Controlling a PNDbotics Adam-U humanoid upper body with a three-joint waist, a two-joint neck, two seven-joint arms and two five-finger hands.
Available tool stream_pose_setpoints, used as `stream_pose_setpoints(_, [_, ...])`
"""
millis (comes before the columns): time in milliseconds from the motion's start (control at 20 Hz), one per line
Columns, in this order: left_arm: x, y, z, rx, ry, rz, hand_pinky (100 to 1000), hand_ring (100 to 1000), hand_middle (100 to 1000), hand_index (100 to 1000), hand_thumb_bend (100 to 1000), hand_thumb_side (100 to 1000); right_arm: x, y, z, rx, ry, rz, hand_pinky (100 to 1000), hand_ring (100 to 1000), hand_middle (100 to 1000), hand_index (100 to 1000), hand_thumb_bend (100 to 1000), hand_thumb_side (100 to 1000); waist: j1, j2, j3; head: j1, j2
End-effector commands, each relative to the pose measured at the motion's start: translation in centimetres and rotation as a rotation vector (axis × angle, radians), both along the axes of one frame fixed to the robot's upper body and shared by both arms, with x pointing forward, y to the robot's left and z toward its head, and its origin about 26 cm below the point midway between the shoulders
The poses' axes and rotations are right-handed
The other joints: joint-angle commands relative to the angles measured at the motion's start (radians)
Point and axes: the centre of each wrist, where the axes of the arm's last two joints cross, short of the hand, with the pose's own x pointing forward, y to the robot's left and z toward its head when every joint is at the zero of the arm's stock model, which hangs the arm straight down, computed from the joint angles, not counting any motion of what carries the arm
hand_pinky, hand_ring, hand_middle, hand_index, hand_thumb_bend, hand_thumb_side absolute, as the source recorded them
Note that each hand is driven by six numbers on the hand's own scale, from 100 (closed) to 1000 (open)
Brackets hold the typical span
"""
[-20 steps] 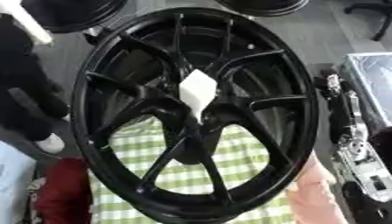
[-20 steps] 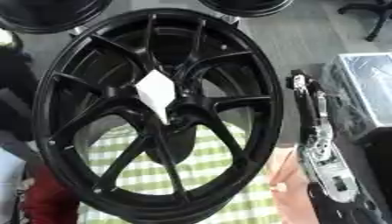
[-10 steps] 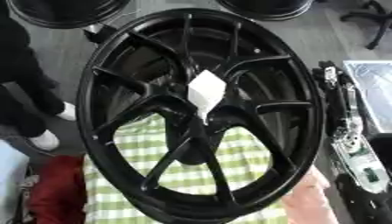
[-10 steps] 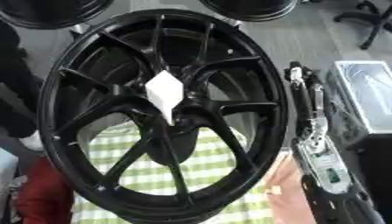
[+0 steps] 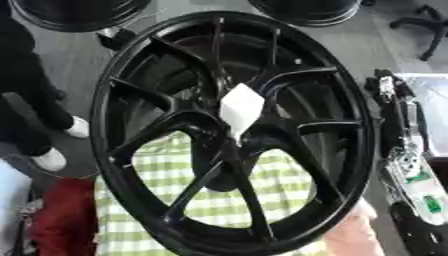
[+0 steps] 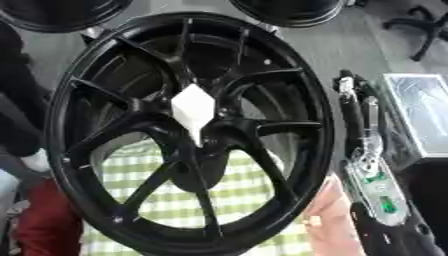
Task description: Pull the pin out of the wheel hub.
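Closest to me, under the lower rim, lies a green-and-white checked cloth [image 5: 289,180], showing through the gaps between the spokes. A dark red bundle [image 5: 61,220] sits at its left edge, and something pink [image 6: 328,225] pokes out past the rim at the lower right; I cannot tell what it is.

My right arm [image 6: 376,185] runs up the right side of both views, silver with green patches near the bottom. My right hand [image 6: 350,92] reaches to just beside the wheel's right rim, dark fingers pointing away from me; I cannot tell whether they are spread or curled, or whether they touch the rim. My left hand shows in neither view.

The black alloy wheel [image 5: 157,65] fills the middle, tilted with its top leaning away. At its hub, where the spokes meet, the white pin [image 5: 241,111] stands: a wide diamond-shaped head tapering to a thin point that goes down into the centre. Nothing holds it.

Beyond the wheel is grey floor, with two more black wheels [image 6: 289,10] cut off at the top edge, and a chair base [image 5: 429,25] at the top right
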Motion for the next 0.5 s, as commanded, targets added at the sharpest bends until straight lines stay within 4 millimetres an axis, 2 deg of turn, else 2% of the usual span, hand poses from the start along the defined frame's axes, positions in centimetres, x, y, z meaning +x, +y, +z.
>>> stream_pose_setpoints(50, [-1.3, 0.8, 0.4, 0.029, -0.052, 0.070, 767, 852, 876, 887, 287, 481, 0.0, -0.3, 1.3, -0.024, -0.034, 0.005, 958, 812, 682, 778, 100, 709, 0.007, -0.014, -0.007, 0.012, -0.015])
stream_pose_setpoints(100, [-1.7, 0.9, -0.2, 0.030, -0.052, 0.083, 767, 853, 876, 898, 337, 545, 0.0, -0.3, 1.3, -0.024, -0.034, 0.007, 958, 812, 683, 778, 100, 708, 0.007, -0.014, -0.011, 0.015, -0.015])
stream_pose_setpoints(250, [-3.1, 1.1, -1.6, 0.029, -0.058, 0.114, 766, 852, 874, 896, 337, 549, 0.1, -0.3, 1.4, -0.025, -0.035, 0.012, 958, 812, 683, 778, 100, 706, 0.010, -0.016, -0.022, 0.026, -0.014])
stream_pose_setpoints(350, [-4.1, 1.1, -2.3, 0.029, -0.063, 0.119, 764, 851, 872, 895, 328, 547, 0.1, -0.2, 1.5, -0.024, -0.037, 0.016, 958, 812, 683, 778, 100, 705, 0.012, -0.018, -0.029, 0.034, -0.013])
stream_pose_setpoints(500, [-5.6, 0.8, -3.0, 0.016, -0.083, 0.120, 749, 843, 859, 874, 252, 538, 0.2, -0.1, 1.5, -0.023, -0.038, 0.028, 958, 812, 683, 778, 100, 704, 0.013, -0.021, -0.040, 0.045, -0.011])
